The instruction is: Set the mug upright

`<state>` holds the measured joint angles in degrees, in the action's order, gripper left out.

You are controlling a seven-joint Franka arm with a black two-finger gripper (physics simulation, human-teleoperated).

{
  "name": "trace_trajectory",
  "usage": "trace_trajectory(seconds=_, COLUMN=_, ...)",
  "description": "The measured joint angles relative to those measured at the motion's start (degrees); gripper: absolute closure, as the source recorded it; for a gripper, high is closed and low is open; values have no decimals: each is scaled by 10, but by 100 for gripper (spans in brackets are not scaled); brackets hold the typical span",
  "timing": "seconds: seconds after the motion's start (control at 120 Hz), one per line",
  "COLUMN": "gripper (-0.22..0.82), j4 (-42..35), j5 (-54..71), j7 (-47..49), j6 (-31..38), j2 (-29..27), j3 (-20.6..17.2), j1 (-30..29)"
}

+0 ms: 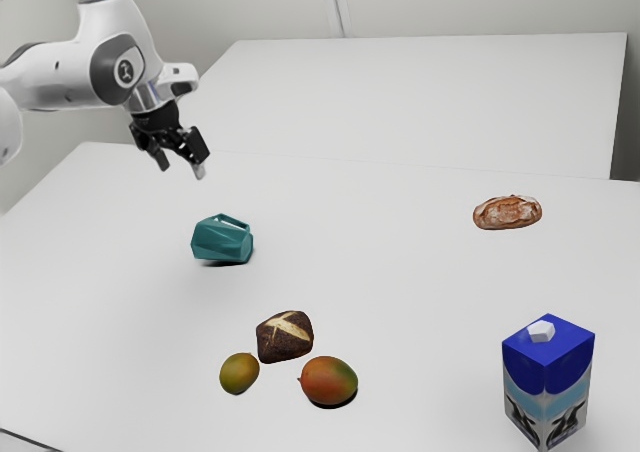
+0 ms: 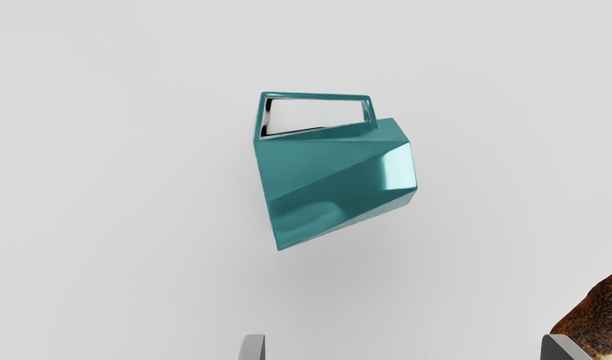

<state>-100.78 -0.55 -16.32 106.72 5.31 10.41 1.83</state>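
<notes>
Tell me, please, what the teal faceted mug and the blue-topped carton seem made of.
The teal faceted mug looks like glossy glazed ceramic, perhaps metal: sharp highlights. The blue-topped carton seems coated paperboard: flat printed sides, box edges.

No word, brand or number is showing legibly. A small round emblem [image 1: 125, 70] is marking the robot arm's [image 1: 60, 76] dark joint cover [image 1: 108, 56], its sign blurring. Black markings [image 1: 571, 421] are running low around the blue-topped carton [image 1: 545, 377], possibly lettering, possibly pattern.
</notes>
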Motion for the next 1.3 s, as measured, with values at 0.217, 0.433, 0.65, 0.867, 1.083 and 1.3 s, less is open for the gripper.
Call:
trace_trajectory(seconds=0.217, gripper=0, j4=-1, j5=-32, j7=-12, j6=1, j2=13, j3=-3, j1=-57)
trace_trajectory(seconds=0.433, gripper=0, j4=23, j5=-160, j7=-80, j6=-24, j2=100, j3=-2, j1=-130)
trace_trajectory(seconds=0.65, gripper=0, j4=74, j5=-251, j7=-157, j6=-81, j2=193, j3=-3, j1=-159)
trace_trajectory(seconds=0.867, gripper=0, j4=100, j5=-339, j7=-215, j6=-120, j2=242, j3=-4, j1=-176)
trace_trajectory(seconds=1.083, gripper=0, j4=98, j5=-408, j7=-253, j6=-138, j2=263, j3=-4, j1=-183)
trace_trajectory(seconds=1.3, gripper=22, j4=94, j5=-445, j7=-273, j6=-145, j2=269, j3=-4, j1=-183)
